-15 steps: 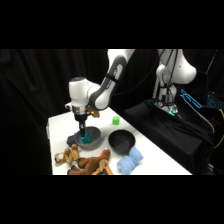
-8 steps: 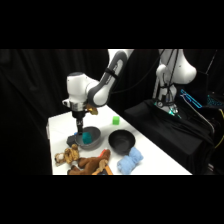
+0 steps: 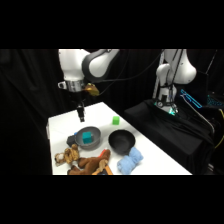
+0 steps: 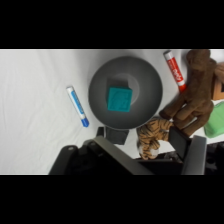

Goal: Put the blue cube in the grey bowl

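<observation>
White worktop carried the grey bowl with the blue cube resting inside, apparently delivered, while the gripper hung above, fingers spread and empty.

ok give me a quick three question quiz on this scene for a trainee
1. True or false: the blue cube lies inside the grey bowl.
2. Which object lies nearest the light-blue cloth lump? A) black bowl B) green cube C) blue marker
3. Fill in: the gripper hangs ____ the grey bowl, not touching it.

Key: 1 true; 2 A; 3 above.
</observation>
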Robot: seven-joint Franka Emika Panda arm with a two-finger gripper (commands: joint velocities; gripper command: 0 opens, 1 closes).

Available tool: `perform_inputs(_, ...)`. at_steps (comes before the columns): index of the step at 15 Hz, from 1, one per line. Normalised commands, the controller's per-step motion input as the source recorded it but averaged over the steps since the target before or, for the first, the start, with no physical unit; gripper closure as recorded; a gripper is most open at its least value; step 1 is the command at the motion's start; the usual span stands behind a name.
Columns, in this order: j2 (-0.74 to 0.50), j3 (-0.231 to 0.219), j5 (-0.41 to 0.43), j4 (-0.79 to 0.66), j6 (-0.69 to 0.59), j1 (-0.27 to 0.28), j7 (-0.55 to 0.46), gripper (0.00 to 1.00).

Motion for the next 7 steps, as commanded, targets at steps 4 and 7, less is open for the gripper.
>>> perform_inputs(4, -0.34, 0.02, 0.082, -0.03, -0.56, -0.021, -0.21, 0.0)
perform_inputs(7, -0.29, -0.003, 0.065, -0.09, -0.34, 0.009, -0.17, 0.0)
